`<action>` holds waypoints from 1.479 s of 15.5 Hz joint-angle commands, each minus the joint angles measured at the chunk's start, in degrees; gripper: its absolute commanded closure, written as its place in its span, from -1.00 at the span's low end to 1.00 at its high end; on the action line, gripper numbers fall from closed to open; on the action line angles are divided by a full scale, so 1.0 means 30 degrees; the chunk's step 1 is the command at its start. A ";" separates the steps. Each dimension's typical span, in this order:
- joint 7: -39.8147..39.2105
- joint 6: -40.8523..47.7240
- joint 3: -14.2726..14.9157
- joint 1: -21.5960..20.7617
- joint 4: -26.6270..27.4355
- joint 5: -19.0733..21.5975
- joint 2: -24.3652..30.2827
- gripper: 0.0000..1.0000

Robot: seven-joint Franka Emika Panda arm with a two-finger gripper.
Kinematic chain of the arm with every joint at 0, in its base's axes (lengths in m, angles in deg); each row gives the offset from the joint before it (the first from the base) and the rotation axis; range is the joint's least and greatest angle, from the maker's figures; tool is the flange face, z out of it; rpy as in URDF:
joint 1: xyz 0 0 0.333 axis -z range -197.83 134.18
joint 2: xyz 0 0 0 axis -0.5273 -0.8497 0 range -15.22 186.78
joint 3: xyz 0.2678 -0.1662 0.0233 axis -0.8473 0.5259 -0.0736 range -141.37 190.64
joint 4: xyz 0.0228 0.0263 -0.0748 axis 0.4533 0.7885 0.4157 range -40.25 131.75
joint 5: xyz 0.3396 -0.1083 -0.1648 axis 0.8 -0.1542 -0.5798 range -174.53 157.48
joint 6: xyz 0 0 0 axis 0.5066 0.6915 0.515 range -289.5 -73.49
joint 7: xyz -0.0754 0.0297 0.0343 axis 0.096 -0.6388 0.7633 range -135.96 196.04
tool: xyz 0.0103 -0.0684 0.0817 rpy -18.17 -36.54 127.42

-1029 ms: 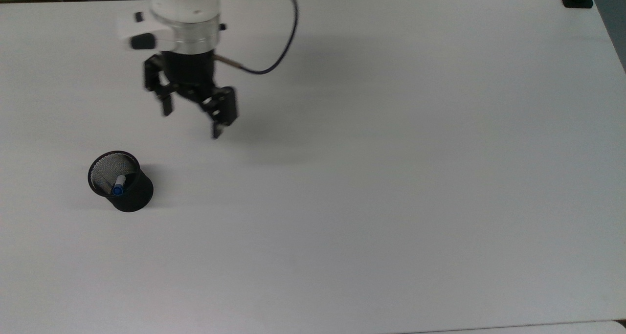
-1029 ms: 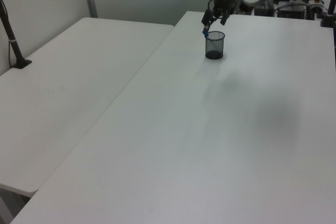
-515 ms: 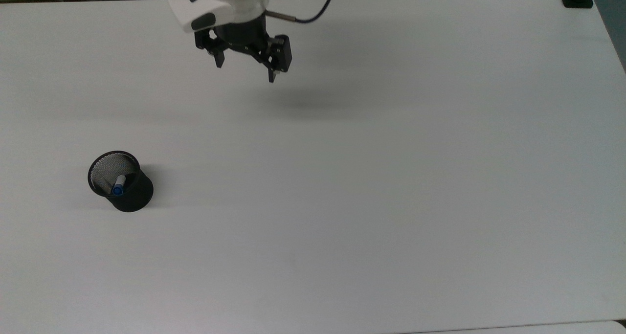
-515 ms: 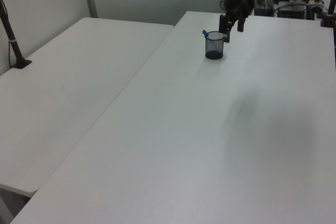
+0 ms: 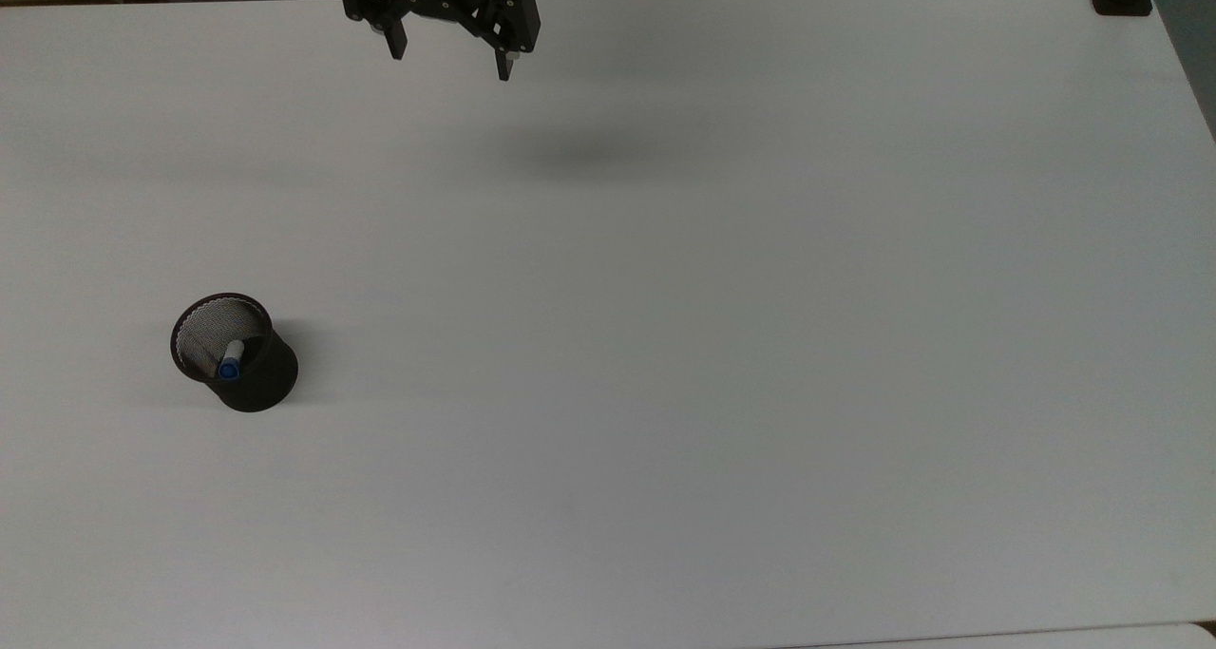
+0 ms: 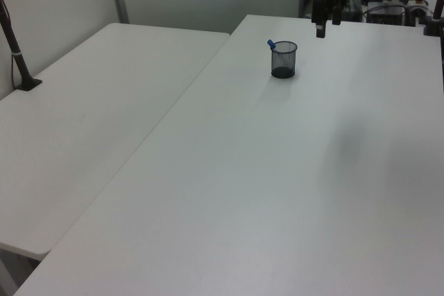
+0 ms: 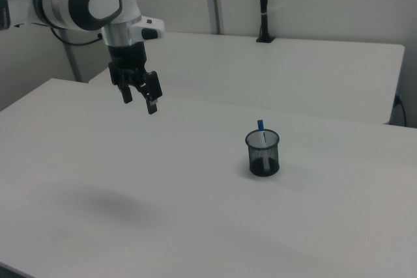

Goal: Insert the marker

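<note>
Nearest, toward the top view's left, a black mesh cylindrical cup [image 5: 237, 354] [image 6: 284, 59] [image 7: 262, 153] stands upright on the plain white table [image 5: 722, 345]. Inside it leans the slim white marker [image 5: 231, 357] [image 7: 262, 136], blue cap poking above the rim; no writing legible. Far off, well apart, the black two-finger gripper [image 5: 446, 60] [image 6: 325, 24] [image 7: 139, 99] hangs above the table, fingers spread wide, empty.

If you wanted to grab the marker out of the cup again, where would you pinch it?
Probably by the blue end of the marker, coming straight down from above. It leans inside the mesh cup, and just that tip pokes over the rim.
</note>
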 commanded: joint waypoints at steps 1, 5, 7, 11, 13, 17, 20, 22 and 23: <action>0.1511 0.0135 0.0179 0.0286 0.0535 0.0370 0.1157 -1.00; 0.1366 0.0310 0.0179 0.0406 0.0594 0.0370 0.1626 -1.00; 0.1307 0.0398 0.0208 0.0638 0.0565 0.0370 0.1774 -1.00; 0.0928 0.0574 0.0179 0.0874 0.0419 0.0341 0.1687 -1.00; 0.0227 0.0574 0.0238 0.0962 0.0128 0.0311 0.1657 -1.00; -0.0305 0.0544 0.0209 0.1138 0.0037 0.0311 0.1540 -1.00; -0.0305 0.0487 0.0150 0.0992 0.0038 0.0195 0.1453 -1.00; -0.0305 0.0457 0.0208 0.0904 0.0037 0.0165 0.1364 -1.00; -0.0305 0.0544 -0.0024 0.1107 0.0037 0.0165 0.1364 -1.00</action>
